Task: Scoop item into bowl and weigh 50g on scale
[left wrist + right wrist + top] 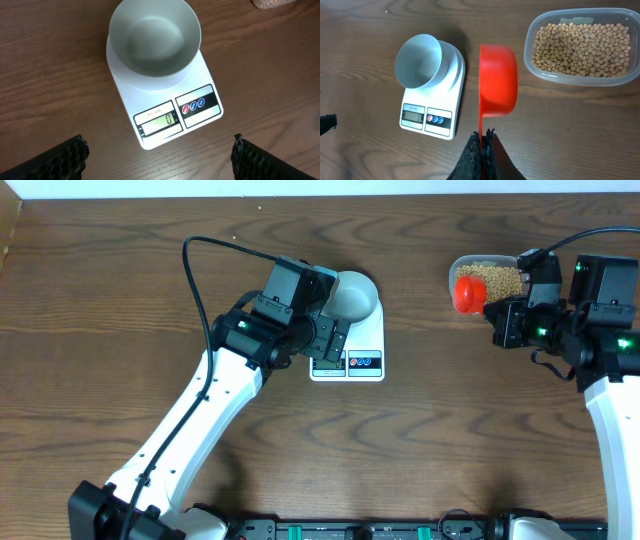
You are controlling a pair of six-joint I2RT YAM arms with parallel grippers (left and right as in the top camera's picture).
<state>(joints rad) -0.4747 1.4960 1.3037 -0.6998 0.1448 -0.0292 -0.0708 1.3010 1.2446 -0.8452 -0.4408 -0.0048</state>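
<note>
The left gripper (pixel 159 150) stands wide open at the bottom of its wrist view, over the scale (pixel 150 100) bearing the empty bowl (pixel 155 37). The right gripper (pixel 483 142) clamps the red scoop (pixel 498 80) by its handle, left of the beans (pixel 580 47) in the clear tub (pixel 534 74) at upper right.

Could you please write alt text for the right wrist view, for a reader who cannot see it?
The right claw, shut on the handle of a red scoop, holds it over a wooden table. At left a white scale carries an empty pale bowl; at upper right, a clear tub of tan beans.
</note>
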